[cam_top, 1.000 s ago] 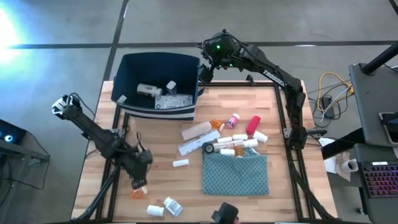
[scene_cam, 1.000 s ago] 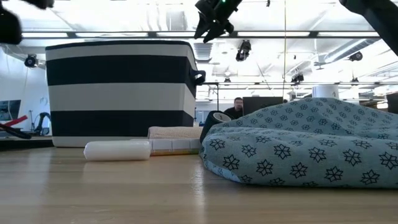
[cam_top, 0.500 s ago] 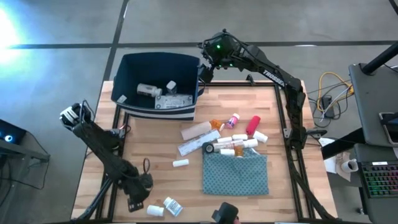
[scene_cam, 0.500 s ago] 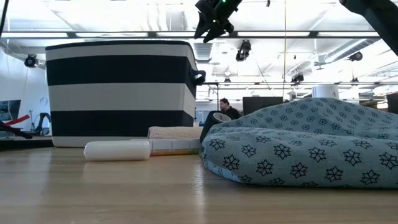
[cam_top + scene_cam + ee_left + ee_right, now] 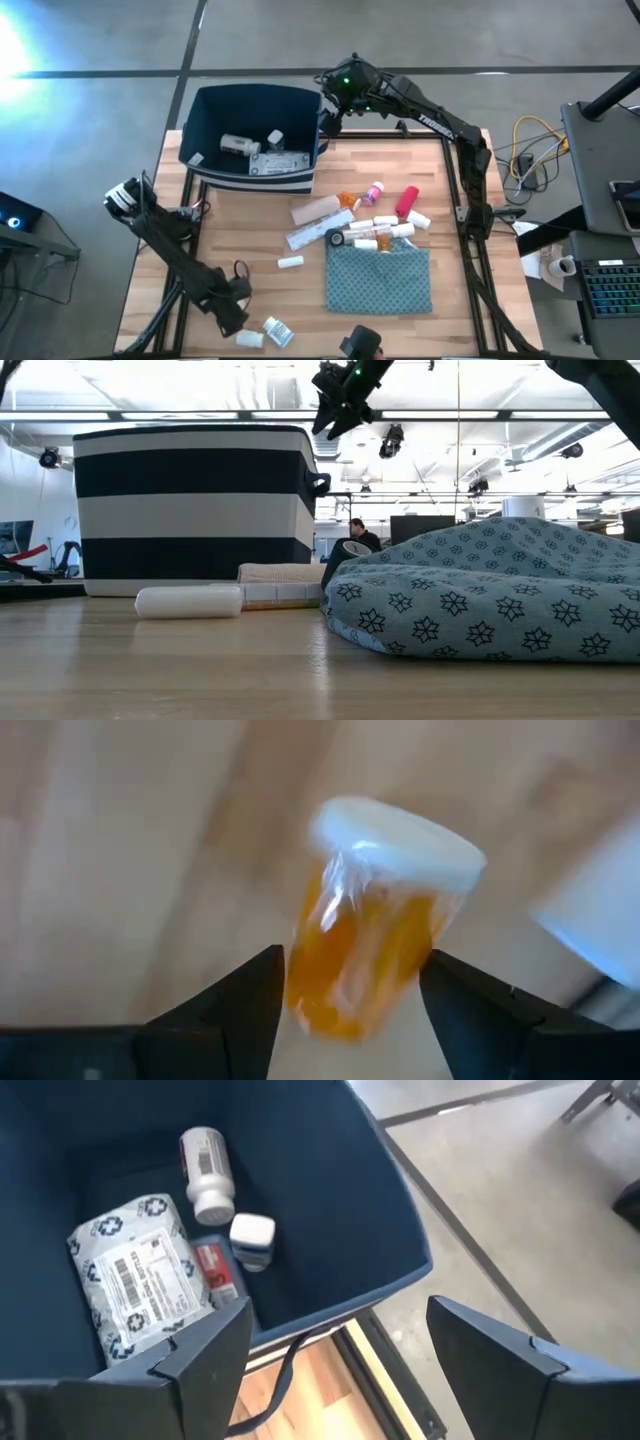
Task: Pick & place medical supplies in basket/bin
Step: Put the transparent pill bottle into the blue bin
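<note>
On the wooden bench (image 5: 450, 250), left gripper (image 5: 350, 1005) jaws straddle an orange vial (image 5: 375, 950), open; centre it, then close gently. Right gripper (image 5: 335, 1345) hangs open over the navy tub (image 5: 205, 105).

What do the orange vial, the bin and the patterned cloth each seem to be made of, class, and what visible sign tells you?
Orange vial: probably clear amber plastic with a white cap; light glows through it.
Bin: likely fabric with a navy lining; striped sides, soft, slightly sagging rim.
Patterned cloth: woven or knit fabric, matte; it slumps in soft folds.
</note>
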### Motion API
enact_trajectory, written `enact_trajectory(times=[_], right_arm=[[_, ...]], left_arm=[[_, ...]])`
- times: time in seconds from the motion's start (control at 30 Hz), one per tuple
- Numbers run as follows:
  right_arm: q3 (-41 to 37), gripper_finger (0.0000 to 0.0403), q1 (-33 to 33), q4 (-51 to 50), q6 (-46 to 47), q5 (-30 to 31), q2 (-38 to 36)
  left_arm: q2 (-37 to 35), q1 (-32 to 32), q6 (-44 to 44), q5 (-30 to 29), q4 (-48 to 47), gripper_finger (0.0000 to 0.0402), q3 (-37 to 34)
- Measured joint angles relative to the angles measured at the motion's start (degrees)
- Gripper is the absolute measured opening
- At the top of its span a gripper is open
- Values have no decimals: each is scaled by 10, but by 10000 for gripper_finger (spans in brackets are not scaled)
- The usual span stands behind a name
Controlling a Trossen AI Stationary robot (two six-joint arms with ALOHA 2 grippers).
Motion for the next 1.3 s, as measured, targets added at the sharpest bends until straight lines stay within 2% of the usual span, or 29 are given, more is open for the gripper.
enact_trajectory(times=[0.17,0.4,0.57,0.63,0.77,0.93,1.03,1.1,1.17,1.23,1.3], right_arm=[[-17,296,0,1,10,0,0],[-24,293,0,12,11,0,0],[-24,286,0,24,17,0,0],[-22,282,0,33,22,0,-4],[-21,275,0,50,24,0,-26],[-21,269,0,46,29,0,-60],[-21,266,0,45,30,1,-83],[-21,265,0,47,30,1,-98],[-22,265,0,46,31,1,-109],[-23,265,0,43,33,2,-117],[-24,265,-1,37,39,2,-122]], left_arm=[[36,2,-25,3,11,213,-8],[48,3,-35,1,21,209,-29],[27,5,-35,-12,22,166,-46],[13,6,-35,-21,13,147,-54],[-34,9,-29,-50,-45,147,-71],[-177,9,-14,-99,-64,150,-54],[-283,26,-21,-165,-71,160,-48],[-359,45,-24,-236,-73,161,-47],[-427,73,-20,-331,-73,161,-48],[-488,105,22,-442,-40,161,-48],[-538,137,135,-532,45,161,-48]])
